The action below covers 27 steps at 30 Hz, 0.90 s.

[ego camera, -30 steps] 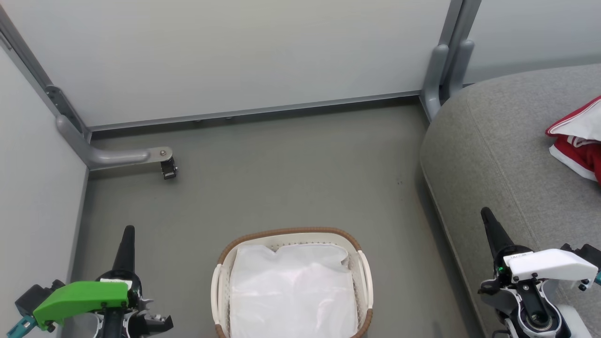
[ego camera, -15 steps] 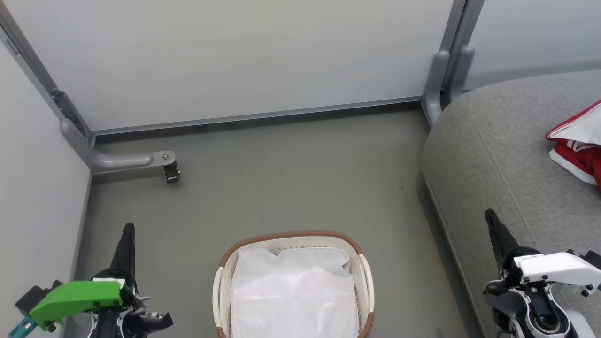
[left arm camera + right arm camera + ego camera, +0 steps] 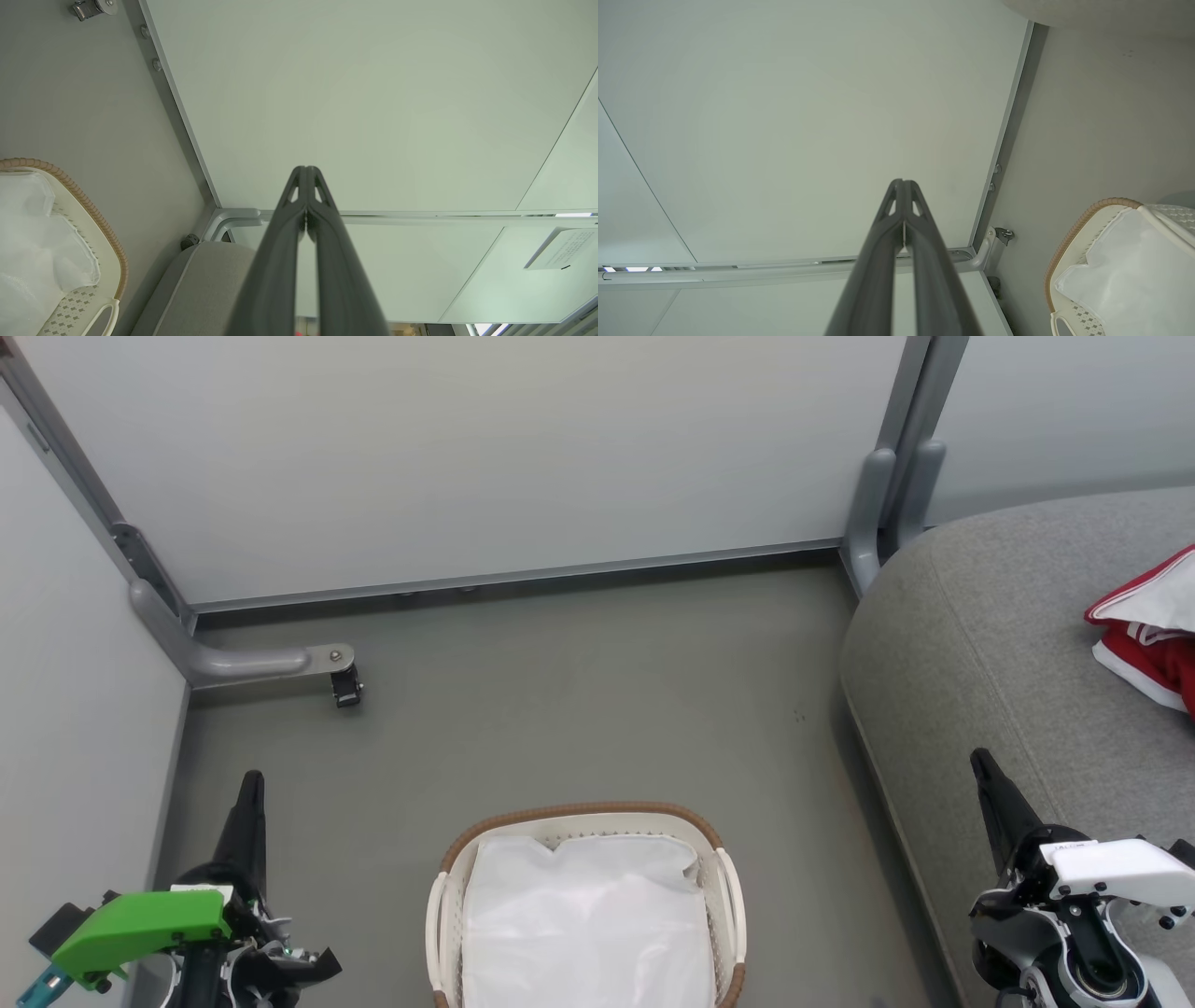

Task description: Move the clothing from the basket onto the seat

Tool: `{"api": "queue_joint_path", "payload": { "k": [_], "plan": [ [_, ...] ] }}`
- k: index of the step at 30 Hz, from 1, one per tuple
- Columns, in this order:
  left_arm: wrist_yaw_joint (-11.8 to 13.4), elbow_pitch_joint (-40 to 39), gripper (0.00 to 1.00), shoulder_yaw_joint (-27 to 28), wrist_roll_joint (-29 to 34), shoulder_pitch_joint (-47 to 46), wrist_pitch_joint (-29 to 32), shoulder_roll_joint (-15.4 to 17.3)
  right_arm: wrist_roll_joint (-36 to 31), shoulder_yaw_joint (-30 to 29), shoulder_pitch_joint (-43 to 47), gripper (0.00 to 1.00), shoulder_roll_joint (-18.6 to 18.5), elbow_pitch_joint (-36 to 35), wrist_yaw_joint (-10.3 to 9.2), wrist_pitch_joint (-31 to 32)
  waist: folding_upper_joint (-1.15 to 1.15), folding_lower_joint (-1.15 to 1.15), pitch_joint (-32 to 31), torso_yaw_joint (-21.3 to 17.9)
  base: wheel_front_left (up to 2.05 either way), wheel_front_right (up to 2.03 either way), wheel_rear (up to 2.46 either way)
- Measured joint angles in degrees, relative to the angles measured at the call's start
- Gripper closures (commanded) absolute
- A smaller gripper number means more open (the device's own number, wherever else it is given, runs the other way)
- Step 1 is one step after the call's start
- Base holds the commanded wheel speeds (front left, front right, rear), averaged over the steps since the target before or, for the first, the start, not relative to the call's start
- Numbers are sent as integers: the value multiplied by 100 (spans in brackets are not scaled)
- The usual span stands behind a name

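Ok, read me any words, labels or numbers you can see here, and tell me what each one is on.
Nothing can be read outright.
The sign on the wall: lines of small print, too blurred to read.
The label on the right gripper: tiny dark print, too small to read.
The clothing on the seat: no lettering on the part in view.

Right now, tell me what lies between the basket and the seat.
Nothing but bare grey floor separates the basket from the seat; the head view shows that strip with nothing lying on it.
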Motion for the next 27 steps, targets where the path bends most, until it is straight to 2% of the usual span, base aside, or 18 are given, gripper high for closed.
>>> {"api": "queue_joint_path", "payload": {
  "k": [27],
  "plan": [
    [0,-5,100,1,-1,-14,0,1,-13,-44,1,100,42,-1,0,43,0,0,0,0,0,0,0]
  ]
}}
